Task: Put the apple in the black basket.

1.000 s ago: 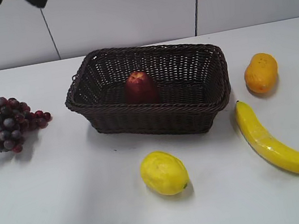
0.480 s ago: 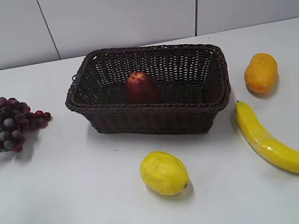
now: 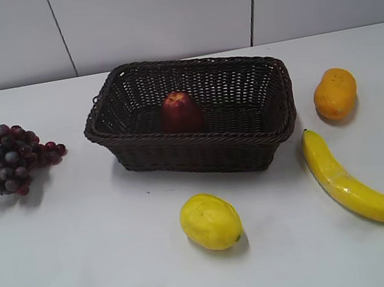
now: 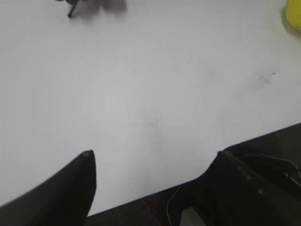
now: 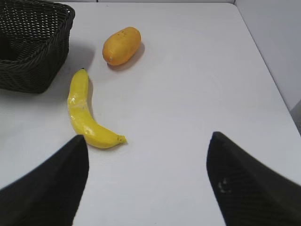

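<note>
The dark red apple [image 3: 181, 111] sits upright inside the black basket [image 3: 199, 144] in the middle of the table; a corner of the basket also shows in the right wrist view [image 5: 33, 61]. Neither gripper shows in the exterior view. My left gripper [image 4: 153, 155] is open and empty over bare white table near its front edge. My right gripper [image 5: 146, 139] is open and empty over the table, right of the basket.
Purple grapes [image 3: 7, 160] lie at the left. A lemon [image 3: 209, 221] lies in front of the basket. A banana [image 3: 349, 180] [image 5: 87, 113] and an orange-yellow fruit [image 3: 335, 93] [image 5: 122, 45] lie to its right. The table's front edge shows in the left wrist view [image 4: 263, 136].
A dark arm part seen at the top left one second ago has left the exterior view. The apple, basket and other fruit have not moved.
</note>
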